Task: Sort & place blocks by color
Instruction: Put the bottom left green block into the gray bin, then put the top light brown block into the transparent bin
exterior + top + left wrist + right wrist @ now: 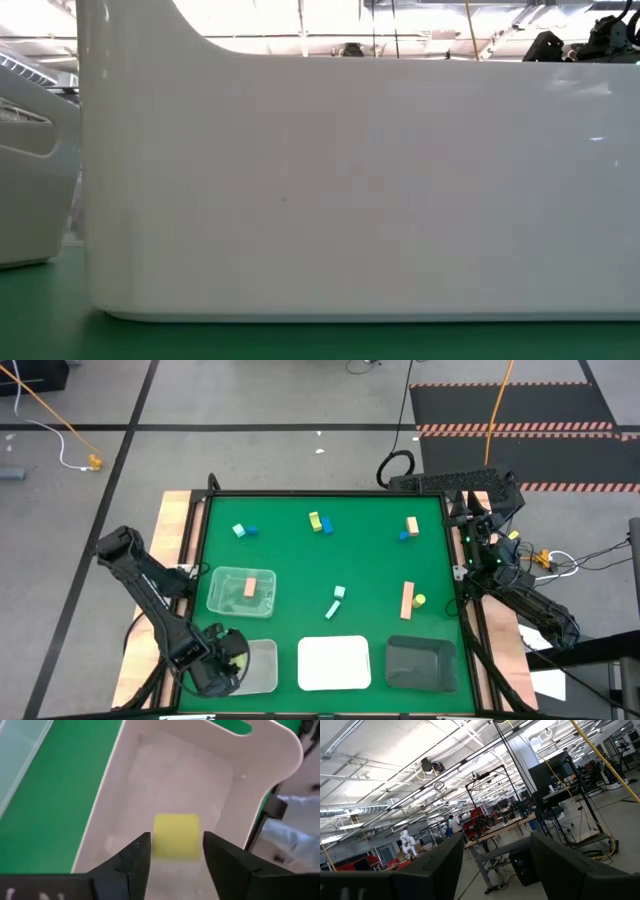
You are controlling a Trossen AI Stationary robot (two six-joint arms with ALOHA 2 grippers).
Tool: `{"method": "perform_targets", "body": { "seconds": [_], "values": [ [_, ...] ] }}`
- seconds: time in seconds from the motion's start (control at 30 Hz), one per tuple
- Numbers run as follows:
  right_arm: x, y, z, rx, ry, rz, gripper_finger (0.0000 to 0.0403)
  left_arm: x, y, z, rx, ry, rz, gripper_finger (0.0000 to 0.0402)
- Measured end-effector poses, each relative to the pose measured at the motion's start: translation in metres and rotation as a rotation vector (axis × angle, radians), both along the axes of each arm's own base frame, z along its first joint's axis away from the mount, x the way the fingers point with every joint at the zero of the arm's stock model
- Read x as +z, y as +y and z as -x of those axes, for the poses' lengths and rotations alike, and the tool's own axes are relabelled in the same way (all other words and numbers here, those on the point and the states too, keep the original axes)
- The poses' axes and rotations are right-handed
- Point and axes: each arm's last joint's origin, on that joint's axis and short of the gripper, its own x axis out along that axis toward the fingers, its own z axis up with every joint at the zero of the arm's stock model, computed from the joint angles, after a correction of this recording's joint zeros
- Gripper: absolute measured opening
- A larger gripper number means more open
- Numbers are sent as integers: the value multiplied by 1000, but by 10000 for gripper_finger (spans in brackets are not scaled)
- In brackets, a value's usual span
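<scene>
- Left gripper [175,852] hangs over the translucent plastic tray [227,795] at the mat's near left corner; fingers parted, a yellow foam cube [176,836] between them, contact unclear.
- Another clear tray [222,592] holds a salmon-pink bar [249,588].
- Loose blocks [320,522] dot the open green mat [300,560].
- Right gripper [492,865], off-table, fingers apart, empty.

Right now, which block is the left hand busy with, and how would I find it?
Look at the row of trays along the near edge of the green table. In the clear tray at the left end of that row, under the left hand, sits a yellow-green cube. It is the only block between its open fingers.
</scene>
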Motion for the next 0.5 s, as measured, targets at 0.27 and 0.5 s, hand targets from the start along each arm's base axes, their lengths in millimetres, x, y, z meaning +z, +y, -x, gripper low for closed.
{"method": "perform_targets", "body": {
  "seconds": [0.27, 0.5],
  "values": [
    [0, 0, 0, 0, 0, 0, 223, 3, -1, -2, 55, -45, 31, 212],
    [0, 0, 0, 0, 0, 0, 223, 40, 12, -2, 208, -404, 21, 213]
  ]
}}
